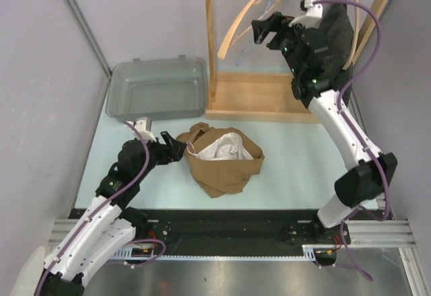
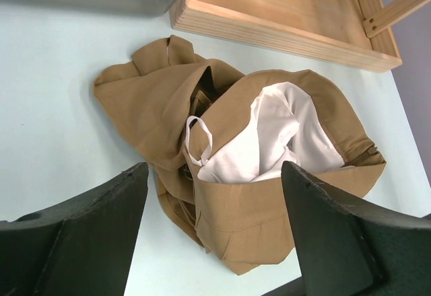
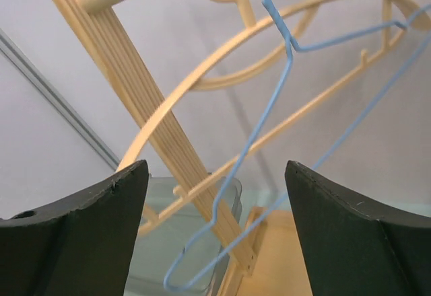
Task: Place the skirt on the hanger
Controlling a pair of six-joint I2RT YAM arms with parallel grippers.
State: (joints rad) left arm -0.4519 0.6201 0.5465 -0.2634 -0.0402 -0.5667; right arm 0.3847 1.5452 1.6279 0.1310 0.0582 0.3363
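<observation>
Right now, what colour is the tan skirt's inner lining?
White lining, clearest in the left wrist view.

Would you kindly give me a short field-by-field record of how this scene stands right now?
skirt: tan, white lining, crumpled on table, not hung
left tool: open, just left of skirt, holding nothing
right tool: open, raised by blue wire hanger
blue wire hanger: on wooden rack, ungripped
clear bin: back left of table
</observation>
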